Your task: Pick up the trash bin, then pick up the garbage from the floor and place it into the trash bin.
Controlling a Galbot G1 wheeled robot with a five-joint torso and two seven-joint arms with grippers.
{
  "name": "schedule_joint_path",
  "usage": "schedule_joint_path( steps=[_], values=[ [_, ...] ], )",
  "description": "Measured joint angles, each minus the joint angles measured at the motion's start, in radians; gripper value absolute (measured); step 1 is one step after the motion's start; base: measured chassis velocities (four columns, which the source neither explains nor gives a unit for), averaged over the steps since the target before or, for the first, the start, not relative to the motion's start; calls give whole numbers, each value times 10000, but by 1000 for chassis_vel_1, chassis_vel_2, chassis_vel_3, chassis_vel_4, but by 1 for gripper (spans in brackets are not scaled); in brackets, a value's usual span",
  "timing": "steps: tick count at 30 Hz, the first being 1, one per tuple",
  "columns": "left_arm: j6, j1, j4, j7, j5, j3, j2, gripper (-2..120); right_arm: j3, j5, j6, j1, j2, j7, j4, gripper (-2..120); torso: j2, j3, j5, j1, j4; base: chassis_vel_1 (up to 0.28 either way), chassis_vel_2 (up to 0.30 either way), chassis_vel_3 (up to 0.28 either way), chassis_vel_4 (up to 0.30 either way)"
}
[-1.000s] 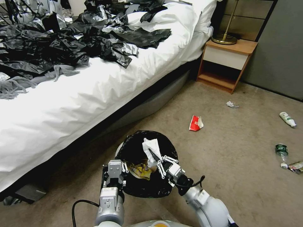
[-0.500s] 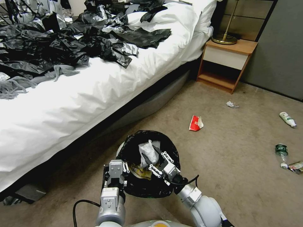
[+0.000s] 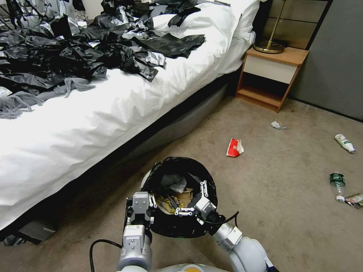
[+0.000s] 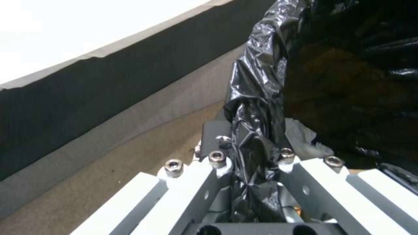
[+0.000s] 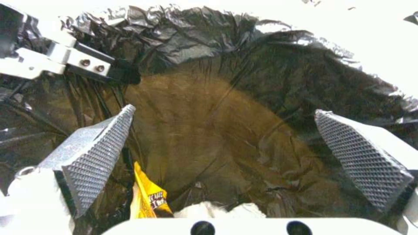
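Since a second ago the crumpled white tissue [image 3: 173,182] has left the right gripper [image 3: 191,199] and dropped into the trash bin [image 3: 180,226]; then it was pinched and held up above the rim, and now it lies inside against the black liner. That gripper has spread its fingers wide and sits low over the bin's mouth, holding nothing; the right wrist view shows both ribbed pads [image 5: 98,153] well apart with only bin contents between them. By this reading, one piece of garbage is delivered and the arm is free for another.

The left gripper [image 3: 140,206] is clamped on the bin's left rim, its fingers squeezing the folded liner [image 4: 254,137], and carries the bin beside the bed [image 3: 113,113].

Inside the bin lie the tissue, a yellow snack wrapper [image 5: 148,195] and a piece of brown paper beside the wrapper. The bin has room left.

On the floor [image 3: 272,211] several pieces wait: a red-white packet [image 3: 235,147] just beyond the bin, a small tissue scrap [image 3: 278,125] near the nightstand [image 3: 270,75], a white bottle [image 3: 344,143] and a green-labelled bottle [image 3: 337,181], with a wrapper [image 3: 354,199] beside the latter. The task looks partly done.
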Motion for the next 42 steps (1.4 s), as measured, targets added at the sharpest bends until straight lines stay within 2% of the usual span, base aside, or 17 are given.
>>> schedule_joint_path(
  steps=[10, 13, 15, 17, 18, 21, 22, 24, 28, 42],
  values=[
    [-12, 1, -3, 4, 9, -25, 20, 2, 133, -244, 218, -325, -44, 176, 616, 100, 0, 0, 1, 0, 0, 0, 0, 0, 0],
    [-22, -27, -3, 4, 0, -84, 56, 2, 439, -716, 244, -752, 30, 1063, 1818, 100, 0, 0, 0, 0, 0, 0, 0, 0, 0],
    [-24, -34, -3, 6, -2, -87, 63, 2, 551, -897, 219, -858, 90, 1355, 2136, 100, 0, 0, 0, 0, 1, 0, 0, 0, 0],
    [-28, -56, 14, 12, -20, -92, 83, 2, 870, -1462, 112, -1273, 343, 2574, 3038, 100, 0, 0, -1, 0, 0, 0, 0, 0, 0],
    [-28, -56, 14, 12, -20, -92, 83, 2, 870, -1462, 112, -1273, 343, 2574, 3038, 100, 0, 0, -1, 0, 0, 0, 0, 0, 0],
    [-66, -64, 31, 58, -107, -92, 118, 2, 1098, -1725, 59, -2041, 733, 4205, 3683, 100, 0, 0, -1, 0, -1, 0, 0, 0, 0],
    [-66, -64, 31, 58, -107, -92, 118, 2, 1098, -1725, 59, -2041, 733, 4205, 3683, 100, 0, 0, -1, 0, -1, 0, 0, 0, 0],
    [-204, -74, 46, 124, -114, -119, 142, 2, 1415, -1674, 275, -2566, 1037, 4972, 3753, 100, 0, -1, 0, 0, -1, 0, 0, 0, 0],
    [-347, -49, 11, 214, -75, -125, 168, 2, 2190, -1340, 645, -3046, 1214, 5192, 3372, 100, 0, 0, 0, 0, 0, 0, 0, 0, 0],
    [-352, -25, 12, 265, 31, -171, 133, 2, 2463, -1134, 737, -2874, 1312, 5143, 2806, 100, 0, 0, 0, 0, 1, 0, 0, 0, 0]
  ],
)
